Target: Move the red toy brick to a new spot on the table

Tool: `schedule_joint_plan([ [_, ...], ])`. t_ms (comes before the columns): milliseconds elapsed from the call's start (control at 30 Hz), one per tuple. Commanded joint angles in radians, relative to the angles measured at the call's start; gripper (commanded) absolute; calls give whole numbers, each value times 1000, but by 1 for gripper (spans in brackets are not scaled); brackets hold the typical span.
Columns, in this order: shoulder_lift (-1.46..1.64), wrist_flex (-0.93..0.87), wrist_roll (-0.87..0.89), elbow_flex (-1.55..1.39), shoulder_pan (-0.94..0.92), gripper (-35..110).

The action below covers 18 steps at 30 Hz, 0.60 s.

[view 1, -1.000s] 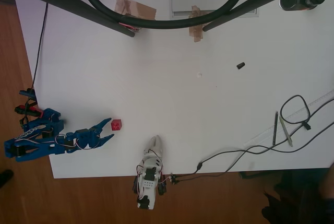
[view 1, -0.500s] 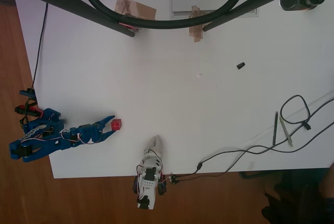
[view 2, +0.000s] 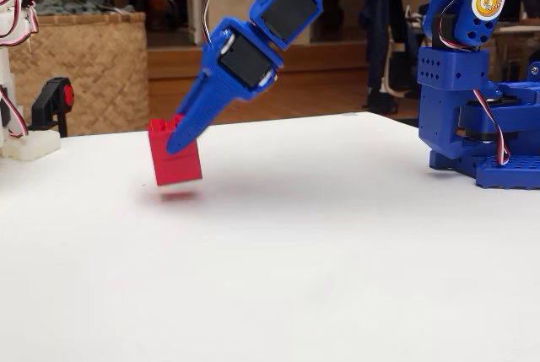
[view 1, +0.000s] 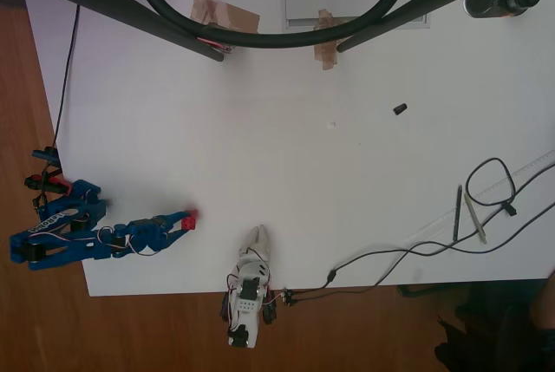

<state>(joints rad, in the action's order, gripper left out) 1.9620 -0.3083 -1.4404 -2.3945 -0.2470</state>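
The red toy brick (view 1: 189,218) is near the lower left part of the white table (view 1: 286,155) in the overhead view. My blue gripper (view 1: 183,220) reaches in from the left edge and is shut on it. In the fixed view the brick (view 2: 175,158) hangs tilted just above the tabletop (view 2: 278,261), with a faint shadow under it. The blue fingers (view 2: 196,117) clamp its upper part, and the gripper (view 2: 175,137) slopes down from the upper right.
Two brown tape patches (view 1: 225,15) (view 1: 327,51) lie at the far edge under black frame bars and a hose. A small black piece (view 1: 399,109) sits right of centre. Two pens (view 1: 457,213) and a looping cable (view 1: 494,183) occupy the right side.
The fingers went from open beside the brick to shut on it. The brick has shifted slightly down and left in the overhead view.
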Motion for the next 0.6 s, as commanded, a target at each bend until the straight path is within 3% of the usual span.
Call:
schedule_joint_plan([
  [0, 126, -247, 3, 221, -235, 0],
  [267, 87, -339, -218, 206, -842, 0],
  [567, -63, -258, -290, 135, -1164, 0],
])
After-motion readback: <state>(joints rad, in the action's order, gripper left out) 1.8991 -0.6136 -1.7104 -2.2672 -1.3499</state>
